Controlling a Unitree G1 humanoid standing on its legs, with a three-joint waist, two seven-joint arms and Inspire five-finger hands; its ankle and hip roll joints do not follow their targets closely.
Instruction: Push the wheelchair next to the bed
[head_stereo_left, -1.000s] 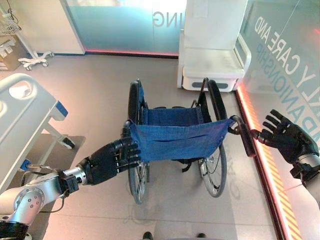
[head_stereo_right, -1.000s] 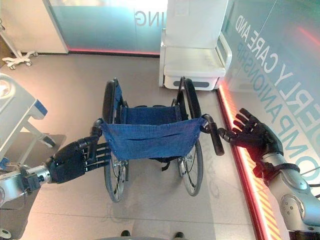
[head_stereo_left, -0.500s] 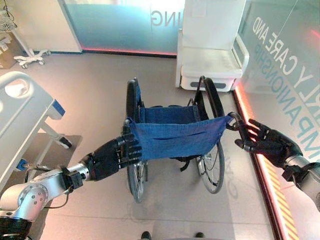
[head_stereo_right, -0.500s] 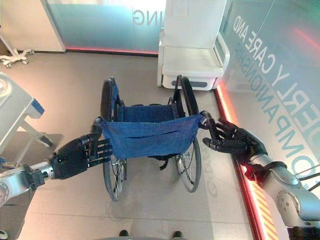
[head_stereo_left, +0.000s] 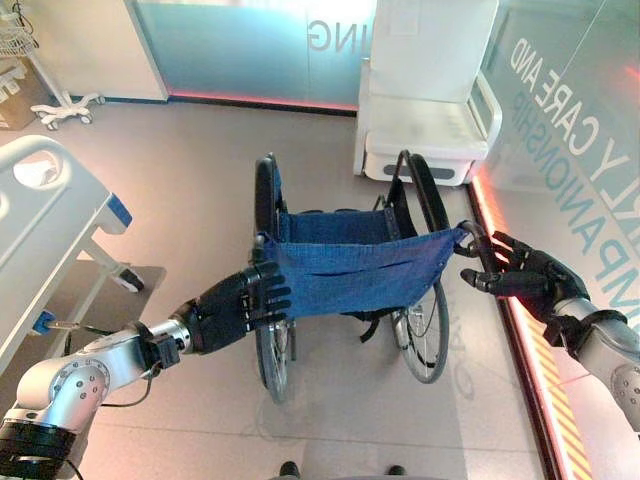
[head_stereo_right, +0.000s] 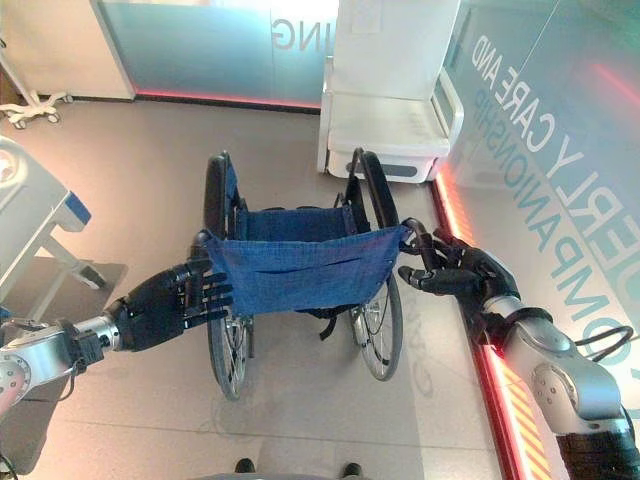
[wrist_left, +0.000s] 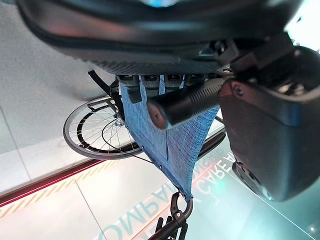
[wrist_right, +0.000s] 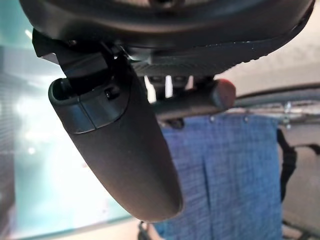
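The wheelchair (head_stereo_left: 350, 270), with a blue cloth back and black wheels, stands in the middle of the floor facing away from me. My left hand (head_stereo_left: 232, 307) is at its left push handle (wrist_left: 185, 102), with the fingers fairly straight over the grip. My right hand (head_stereo_left: 528, 279) has reached the right push handle (wrist_right: 192, 102). That grip lies between the thumb and the fairly straight fingers. The white bed (head_stereo_left: 45, 235) stands to the left, about a metre from the wheelchair.
A white padded chair (head_stereo_left: 425, 125) stands just beyond the wheelchair. A glass wall with lettering (head_stereo_left: 580, 130) and a red floor strip (head_stereo_left: 530, 360) run along the right. A white wheeled stand (head_stereo_left: 68, 105) is at the back left. Open floor lies between wheelchair and bed.
My right hand has moved left, from spread and apart to lying on the right push handle. My left hand has stayed at the left handle.
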